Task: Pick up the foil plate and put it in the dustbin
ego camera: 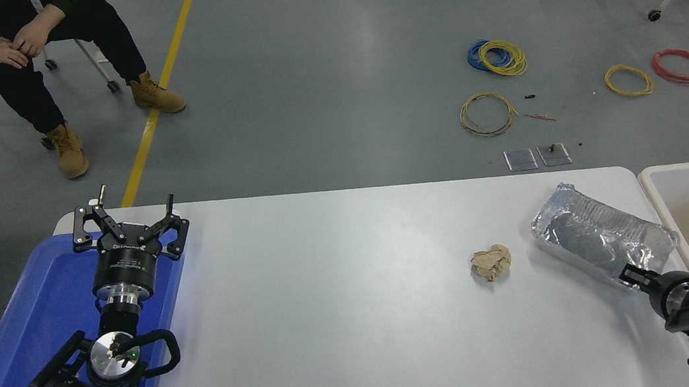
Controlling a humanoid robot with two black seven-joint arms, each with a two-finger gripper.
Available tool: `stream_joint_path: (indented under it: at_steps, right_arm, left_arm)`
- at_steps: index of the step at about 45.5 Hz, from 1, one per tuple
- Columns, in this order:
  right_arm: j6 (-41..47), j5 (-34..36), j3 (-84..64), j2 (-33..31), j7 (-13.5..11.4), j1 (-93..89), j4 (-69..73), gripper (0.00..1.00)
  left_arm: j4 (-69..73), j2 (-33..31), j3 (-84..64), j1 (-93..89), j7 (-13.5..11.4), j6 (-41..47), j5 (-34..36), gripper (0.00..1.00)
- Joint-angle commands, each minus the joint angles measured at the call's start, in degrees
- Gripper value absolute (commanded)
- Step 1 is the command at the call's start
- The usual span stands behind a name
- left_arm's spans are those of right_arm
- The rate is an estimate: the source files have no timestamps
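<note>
The foil plate (599,234) is a shiny crinkled silver tray lying at an angle on the white table (347,313) near its right edge. The dustbin (650,181), with a beige inside and an off-white rim, stands just right of the table. My right gripper (632,277) comes in from the lower right, and its tip is at the plate's near end. I cannot tell whether it touches the plate. My left gripper (125,223) is open, parked over the blue tray at the left.
A small crumpled tan paper ball (491,263) lies left of the foil plate. The flat blue tray (36,327) covers the table's left end. A person (25,42) sits on a chair beyond the table at the top left. Wire coils (500,58) lie on the floor.
</note>
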Motion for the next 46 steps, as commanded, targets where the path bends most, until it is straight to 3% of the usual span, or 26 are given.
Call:
stream_joint_path:
  at_steps: [1, 9, 34, 46]
  right_arm:
    - [0.0, -1.1, -0.1, 0.1, 0.2, -0.6, -0.2, 0.16]
    - [0.1, -1.1, -0.1, 0.2, 0.2, -0.8, -0.4, 0.0]
    - [0.0, -0.1, 0.0, 0.5, 1.0, -0.9, -0.4, 0.0]
    - [0.5, -0.2, -0.6, -2.5, 1.0, 2.1, 0.6, 0.0]
  left_arm:
    - [0.0, 0.0, 0.0, 0.0, 0.0, 0.0, 0.0, 1.0]
    - [0.0, 0.0, 0.0, 0.0, 0.0, 0.0, 0.0, 1.0]
    - [-0.1, 0.0, 0.0, 0.0, 0.0, 0.0, 0.0, 1.0]
    - [0.0, 0.0, 0.0, 0.0, 0.0, 0.0, 0.0, 1.0]
